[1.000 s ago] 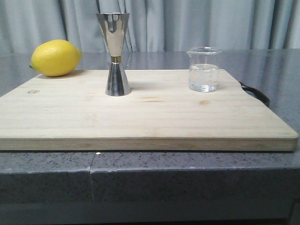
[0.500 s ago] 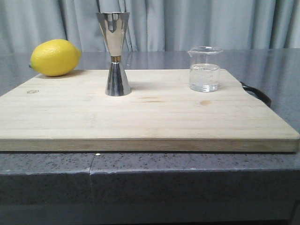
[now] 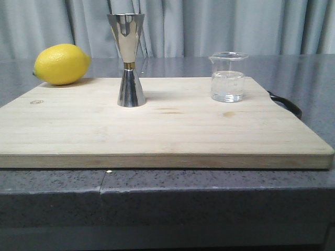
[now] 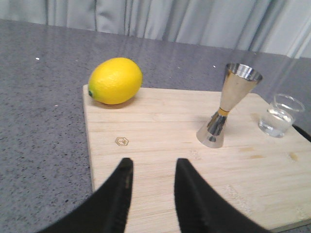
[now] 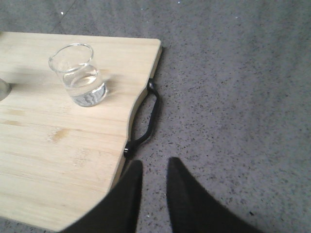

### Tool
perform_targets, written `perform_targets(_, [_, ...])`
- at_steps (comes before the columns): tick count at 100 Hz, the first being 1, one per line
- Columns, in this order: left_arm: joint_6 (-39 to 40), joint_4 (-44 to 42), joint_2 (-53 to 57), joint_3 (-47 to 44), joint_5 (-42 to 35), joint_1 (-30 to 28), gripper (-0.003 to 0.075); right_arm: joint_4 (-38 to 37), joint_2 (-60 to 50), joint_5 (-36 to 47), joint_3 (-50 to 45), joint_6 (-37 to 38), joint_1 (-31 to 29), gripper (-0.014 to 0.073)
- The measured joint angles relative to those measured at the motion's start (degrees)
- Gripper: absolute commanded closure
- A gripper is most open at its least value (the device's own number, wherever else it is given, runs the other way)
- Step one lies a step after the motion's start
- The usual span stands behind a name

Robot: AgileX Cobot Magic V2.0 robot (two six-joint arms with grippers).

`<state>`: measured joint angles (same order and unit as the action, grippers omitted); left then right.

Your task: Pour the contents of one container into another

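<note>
A clear glass beaker point(image 3: 228, 77), about half full of water, stands upright near the far right corner of a pale wooden cutting board point(image 3: 157, 136) on a grey stone desk point(image 3: 209, 198), while the steel jigger point(image 3: 127, 60) it is meant to fill stands upright well to its left, at about 9 o'clock from it in the front view, its long axis vertical and its wide mouth up. In the right wrist view the right pincer point(image 5: 150, 187) hangs over bare desk just off the board's right edge, beside the black loop handle point(image 5: 146, 121), with its two dark fingers a narrow gap apart and holding nothing; the beaker sits ahead of it at about 11 o'clock, the handle between them. The left pincer point(image 4: 151, 189) hovers over the near left part of the board, fingers likewise parted and empty, with the jigger ahead at roughly 1 o'clock and a lemon point(image 4: 115, 80) at 11 o'clock. The right arm looks the nearer to the beaker, so the reach probably falls to it. Against the front view of a second ago, the beaker, jigger and lemon stand where they did; only the framing shifts a touch.
</note>
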<state>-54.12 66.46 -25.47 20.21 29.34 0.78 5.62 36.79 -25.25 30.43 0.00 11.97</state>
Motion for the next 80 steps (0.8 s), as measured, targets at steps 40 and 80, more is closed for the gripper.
perform_targets(40, [-40.94, 32.4, -21.49, 0.25, 9.99, 0.0, 0.0246, 0.46, 13.42, 20.2, -0.67, 0.0, 5.96, 0.0127])
perform_targets(80, [-59.83, 34.81, -41.31, 3.89, 24.09, 0.0, 0.0246, 0.46, 23.83, 34.66, -4.08, -0.3, 11.3, 0.0129])
